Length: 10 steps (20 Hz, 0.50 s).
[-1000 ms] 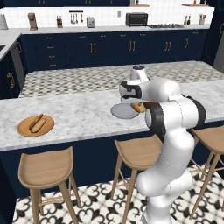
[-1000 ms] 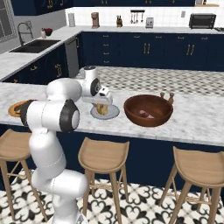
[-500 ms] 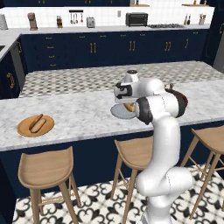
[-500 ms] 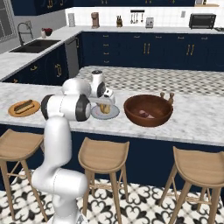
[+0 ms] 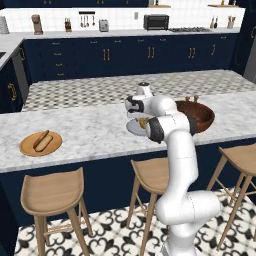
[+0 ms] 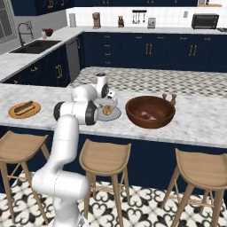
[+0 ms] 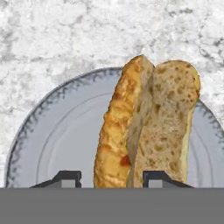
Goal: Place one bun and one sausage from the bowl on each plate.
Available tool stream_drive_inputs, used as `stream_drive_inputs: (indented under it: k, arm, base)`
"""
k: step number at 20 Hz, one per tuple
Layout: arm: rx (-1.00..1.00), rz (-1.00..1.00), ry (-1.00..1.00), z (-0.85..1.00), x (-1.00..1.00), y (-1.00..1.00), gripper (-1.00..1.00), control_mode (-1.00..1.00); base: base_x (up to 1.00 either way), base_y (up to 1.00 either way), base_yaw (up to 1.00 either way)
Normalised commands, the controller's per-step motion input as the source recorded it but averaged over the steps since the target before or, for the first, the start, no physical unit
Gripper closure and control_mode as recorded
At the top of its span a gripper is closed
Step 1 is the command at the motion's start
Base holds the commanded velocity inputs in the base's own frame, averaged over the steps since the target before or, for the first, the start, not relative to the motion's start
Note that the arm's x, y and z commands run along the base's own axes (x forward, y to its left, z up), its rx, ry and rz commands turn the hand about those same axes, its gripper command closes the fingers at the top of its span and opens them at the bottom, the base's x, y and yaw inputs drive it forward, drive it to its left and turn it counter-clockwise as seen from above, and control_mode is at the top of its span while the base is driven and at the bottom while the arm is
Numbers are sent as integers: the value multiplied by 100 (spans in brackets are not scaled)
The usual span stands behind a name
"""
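Gripper [image 7: 112,177] is hovering low over grey plate [image 7: 65,131], fingertips parted either side of bun [image 7: 148,127], apparently letting go. Bun is lying on plate. Next: fetching sausage [image 6: 147,116] from bowl [image 6: 150,111].

Bright, even, shadowless rendered light; sharp base views, coarse-textured hand view.

Kitchen w/ navy cabinets [image 5: 105,57], brass handles, white tiled back wall. Marble-top bench [image 5: 95,135] in front, patterned tile floor behind it. Three wooden stools [image 6: 104,159] under the bench. Floor [image 5: 115,240] b/w patterned tile. Toaster oven [image 5: 156,22] on back counter, sink [image 6: 33,45] far left.
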Motion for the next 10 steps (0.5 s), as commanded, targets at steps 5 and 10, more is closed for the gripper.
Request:
stream_drive_inputs:
  k: [5, 10]
  arm:
    - [0, -1, -1, 33, -100, 24, -100, -100]
    - [0, 0, -12, -22, -100, 45, -100, -100]
  base:
    - [0, 0, 0]
    - [0, 0, 0]
